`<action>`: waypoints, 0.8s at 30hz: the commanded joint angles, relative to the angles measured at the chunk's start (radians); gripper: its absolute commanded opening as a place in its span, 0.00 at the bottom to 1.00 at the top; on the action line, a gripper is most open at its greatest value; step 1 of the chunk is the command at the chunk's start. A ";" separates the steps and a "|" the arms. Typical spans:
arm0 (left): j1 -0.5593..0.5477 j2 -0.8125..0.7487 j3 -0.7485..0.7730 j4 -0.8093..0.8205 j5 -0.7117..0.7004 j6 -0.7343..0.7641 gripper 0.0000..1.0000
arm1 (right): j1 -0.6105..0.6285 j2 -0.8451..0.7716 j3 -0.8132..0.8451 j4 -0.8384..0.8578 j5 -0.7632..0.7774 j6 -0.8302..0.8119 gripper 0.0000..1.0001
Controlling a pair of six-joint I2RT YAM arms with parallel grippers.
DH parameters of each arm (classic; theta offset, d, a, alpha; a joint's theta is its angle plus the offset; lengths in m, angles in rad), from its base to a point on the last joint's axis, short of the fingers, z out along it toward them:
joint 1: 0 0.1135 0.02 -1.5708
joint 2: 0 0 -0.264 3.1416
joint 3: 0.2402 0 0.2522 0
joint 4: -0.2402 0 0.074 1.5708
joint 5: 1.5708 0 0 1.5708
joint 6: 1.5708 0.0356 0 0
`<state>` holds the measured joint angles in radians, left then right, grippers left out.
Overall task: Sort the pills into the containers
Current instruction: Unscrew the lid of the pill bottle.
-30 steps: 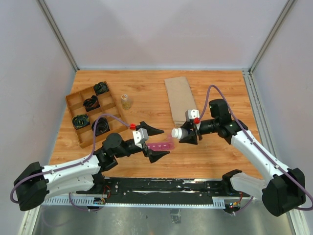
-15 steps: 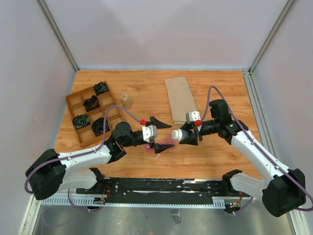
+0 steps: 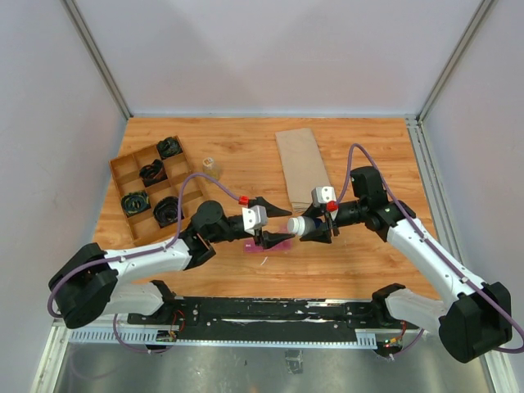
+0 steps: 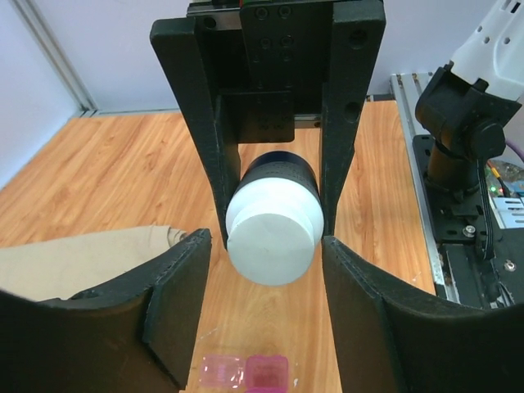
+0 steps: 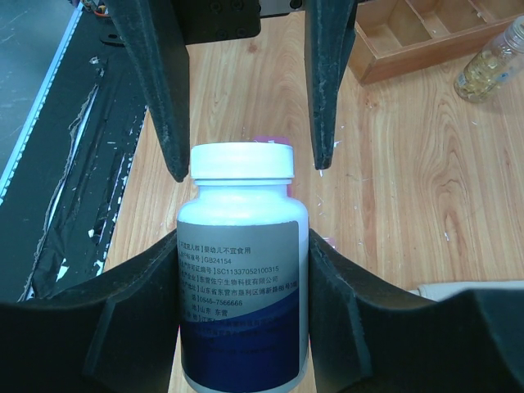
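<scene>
One labelled bottle (image 5: pixel 242 270), one pink strip (image 4: pixel 246 372)

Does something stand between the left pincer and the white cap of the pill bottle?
Nothing visible does. The white plastic pill bottle's round cap sits in the gap between the left pincer's fingers; the translucent pink container strip lies below it.

The bottle (image 5: pixel 241 270) sits within the right pincer, above the containers (image 4: pixel 246 372).
</scene>
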<state>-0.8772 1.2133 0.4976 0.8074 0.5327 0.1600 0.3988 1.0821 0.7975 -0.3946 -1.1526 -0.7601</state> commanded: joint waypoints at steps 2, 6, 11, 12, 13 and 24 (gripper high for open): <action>0.004 0.010 0.038 0.033 -0.002 -0.006 0.56 | -0.011 -0.015 0.007 -0.014 -0.032 -0.014 0.01; 0.004 0.008 0.037 0.025 0.002 -0.007 0.46 | -0.011 -0.016 0.007 -0.014 -0.032 -0.012 0.01; 0.004 -0.007 0.027 0.033 0.004 -0.055 0.25 | -0.011 -0.014 0.009 -0.015 -0.029 -0.011 0.01; 0.004 -0.010 0.020 0.051 0.000 -0.088 0.20 | -0.011 -0.015 0.008 -0.014 -0.025 -0.010 0.01; 0.004 -0.014 0.007 0.080 -0.005 -0.135 0.15 | -0.011 -0.013 0.010 -0.014 -0.021 -0.009 0.01; -0.022 0.027 -0.059 0.293 -0.114 -0.718 0.00 | -0.011 0.010 0.018 -0.002 0.027 0.023 0.01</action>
<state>-0.8776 1.2320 0.4442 0.9619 0.4618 -0.3141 0.3988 1.0840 0.7979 -0.3946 -1.1633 -0.7425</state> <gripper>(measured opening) 0.443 0.536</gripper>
